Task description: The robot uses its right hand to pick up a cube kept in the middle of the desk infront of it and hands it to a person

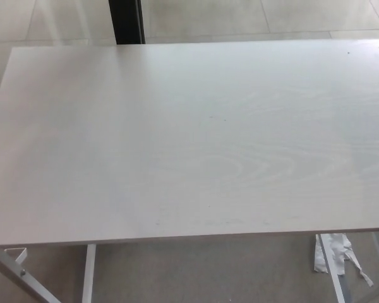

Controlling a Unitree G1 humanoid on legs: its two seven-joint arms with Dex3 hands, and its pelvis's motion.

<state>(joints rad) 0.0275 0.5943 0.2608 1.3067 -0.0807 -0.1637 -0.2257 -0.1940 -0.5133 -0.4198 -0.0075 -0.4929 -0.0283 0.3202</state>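
In the head view only the pale wood-grain desk (189, 139) shows, with nothing lying on its top. No cube appears anywhere in the picture. Neither of my hands nor any part of my arms shows. No person's hand is over the desk.
A dark post (126, 20) stands beyond the desk's far edge at the upper left. White desk legs (88, 274) and a crumpled scrap of white paper (335, 252) on the tiled floor show below the front edge.
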